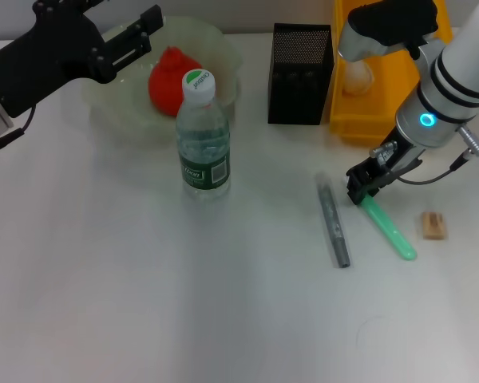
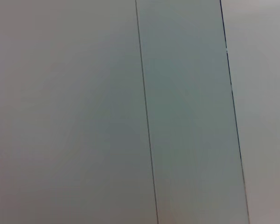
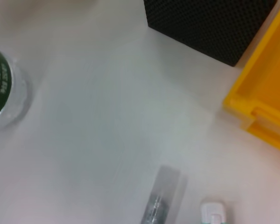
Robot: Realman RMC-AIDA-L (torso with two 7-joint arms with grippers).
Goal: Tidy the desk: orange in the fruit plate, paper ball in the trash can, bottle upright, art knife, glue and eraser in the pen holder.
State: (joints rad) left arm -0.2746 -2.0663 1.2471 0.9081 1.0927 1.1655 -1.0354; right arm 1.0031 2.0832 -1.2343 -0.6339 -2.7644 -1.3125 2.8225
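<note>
Right claw (image 1: pixel 364 190): down at the bench, at the upper end of the green art knife (image 1: pixel 389 227); whether its jaws have closed on the handle I cannot tell from here.
Left claw (image 1: pixel 136 38): raised over the rim of the fruit plate (image 1: pixel 112 112), jaws parted, holding nothing; it looks idle.
Step in hand: by my reading, the art knife pick-up, first of the three items bound for the pen holder (image 1: pixel 300 73).
Next move calls for: a firm pinch on the slim handle, a lift clear of the bench, then tipping the knife near vertical so it drops into the holder's narrow square mouth and not into the trash can (image 1: pixel 383 104) just beside it.
Glue (image 1: pixel 333 222): one grey stick, lying flat just beside the knife, apart from it.
Eraser (image 1: pixel 434 225): one tan block, on the bench to the right of the knife.
Orange (image 1: pixel 171 80): one, already in the fruit plate.
Bottle (image 1: pixel 202 136): one, upright, in front of the plate.
Paper ball (image 1: pixel 357 77): one pale wad, seemingly inside the trash can, partly hidden by the right arm.
Containers: one plate, one pen holder, one trash can.
Left to do: knife, glue, eraser.
</note>
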